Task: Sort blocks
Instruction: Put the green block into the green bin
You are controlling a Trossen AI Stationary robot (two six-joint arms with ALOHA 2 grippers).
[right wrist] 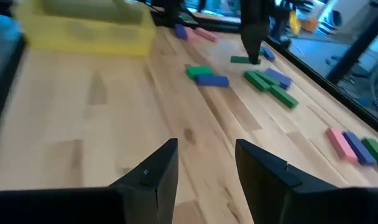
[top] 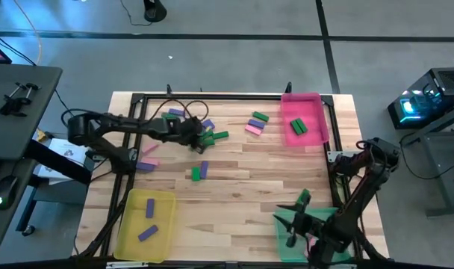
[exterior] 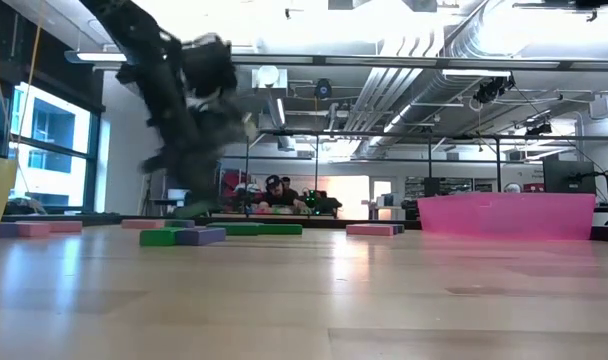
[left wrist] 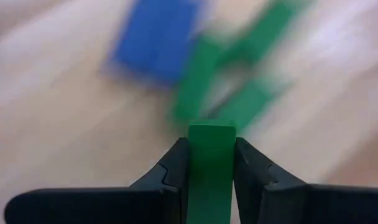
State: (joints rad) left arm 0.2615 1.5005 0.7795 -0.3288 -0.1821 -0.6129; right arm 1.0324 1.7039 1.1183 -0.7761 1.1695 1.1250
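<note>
Small green, pink and purple blocks lie flat around the table's far half: a green and purple pair (top: 199, 172), pink ones (top: 146, 163), and a mixed group (top: 257, 122). My left gripper (top: 197, 140) is over the cluster by a green block (top: 219, 136) and is shut on another green block (left wrist: 211, 155). My right gripper (right wrist: 204, 162) hangs open and empty above the green tray (top: 328, 220) at the near right corner. My left gripper pinches the green block between its two fingers, one on each long side. The block runs along the fingers, and its free end (left wrist: 211, 132) sticks out just past the fingertips (left wrist: 176, 165). The fingers point down at the table, with loose blocks below.
A pink tray (top: 305, 101) at the far right holds green blocks (top: 298, 127). A yellow tray (top: 134, 224) at the near left holds two purple blocks (top: 148, 209). A black frame rail (top: 212, 97) and cables run along the far edge. Bare wood lies mid-table.
</note>
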